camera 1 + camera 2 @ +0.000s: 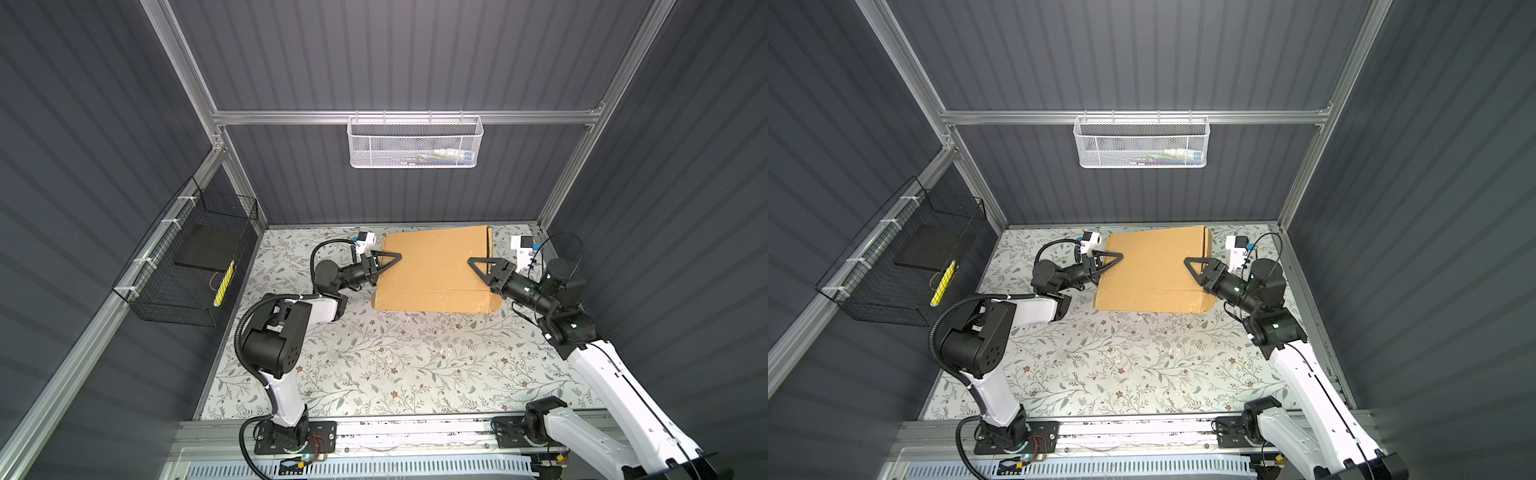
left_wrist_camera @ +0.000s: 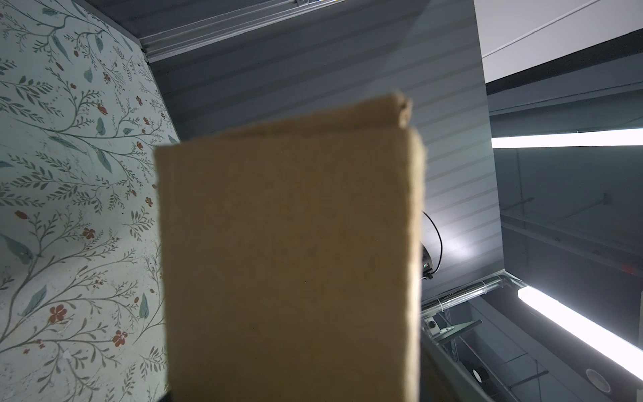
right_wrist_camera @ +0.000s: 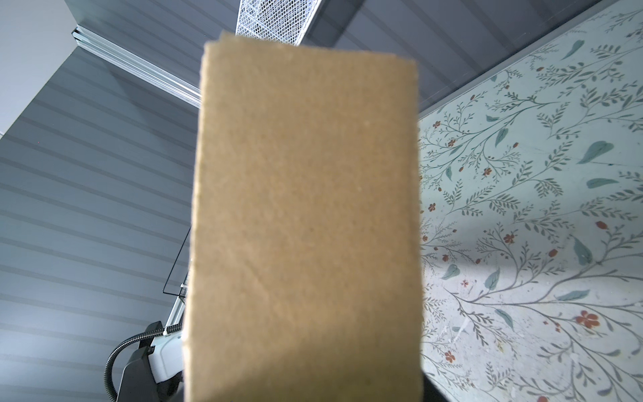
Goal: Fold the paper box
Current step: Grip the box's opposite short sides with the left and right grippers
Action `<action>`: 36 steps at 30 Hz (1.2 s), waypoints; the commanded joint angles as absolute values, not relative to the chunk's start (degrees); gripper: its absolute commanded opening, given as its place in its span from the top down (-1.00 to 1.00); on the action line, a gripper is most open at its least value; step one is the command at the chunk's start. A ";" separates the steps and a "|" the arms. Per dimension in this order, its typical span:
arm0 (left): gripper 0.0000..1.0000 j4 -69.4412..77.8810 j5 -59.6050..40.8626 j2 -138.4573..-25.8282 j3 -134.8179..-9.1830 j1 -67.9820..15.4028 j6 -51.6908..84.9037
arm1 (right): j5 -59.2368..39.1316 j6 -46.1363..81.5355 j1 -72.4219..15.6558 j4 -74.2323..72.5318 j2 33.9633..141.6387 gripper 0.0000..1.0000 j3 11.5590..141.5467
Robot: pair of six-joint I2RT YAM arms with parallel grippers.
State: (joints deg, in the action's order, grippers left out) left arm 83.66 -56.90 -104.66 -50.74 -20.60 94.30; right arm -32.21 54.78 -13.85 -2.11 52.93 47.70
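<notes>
1. the paper box [image 1: 434, 270] sits straight below the white mesh basket [image 1: 382, 149], over the floral table [image 1: 395, 365]. it is folded into a shallow closed shape, and i cannot tell whether it rests on the table or is raised.
2. the left gripper [image 1: 386, 261] straddles the box's left end. one finger lies across the top panel and the other is hidden, so i cannot tell whether it pinches.
3. the right gripper [image 1: 482, 268] straddles the end right of the basket. cardboard fills its jaws in the right wrist view, so it looks clamped on the box.
4. risk: uneven pull between the two arms could twist the box and spring a tucked tab.
5. risk: too hard a squeeze could crush the corrugated wall, and too light a one could let the box slip.
6. risk: the layered edge [image 1: 488, 243], right of the basket, looks not fully seated, so a nudge might reopen it.
7. writing: none shows on the cardboard. the items inside the basket show colours, but any print is too small to read.
</notes>
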 commanded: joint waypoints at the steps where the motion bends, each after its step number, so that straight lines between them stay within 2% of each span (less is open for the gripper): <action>1: -0.34 87.54 -59.04 -104.69 -52.95 -23.03 94.20 | -31.07 53.04 -14.06 -1.05 54.14 0.11 48.60; 13: -0.12 87.63 -58.08 -105.39 -54.04 -23.12 94.99 | -30.02 52.12 -14.06 -0.06 54.94 0.05 47.64; 25: -0.17 87.63 -56.61 -104.95 -55.45 -23.29 96.36 | -28.49 52.09 -14.06 0.36 54.24 0.03 46.02; 36: 0.07 87.63 -54.67 -104.85 -56.34 -23.81 98.13 | -26.64 52.77 -15.25 -0.50 52.38 0.00 43.43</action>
State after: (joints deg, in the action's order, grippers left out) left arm 83.66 -56.38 -105.62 -53.63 -20.97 98.21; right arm -29.58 54.68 -13.72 -3.68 51.24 45.25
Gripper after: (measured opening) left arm 0.523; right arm 0.521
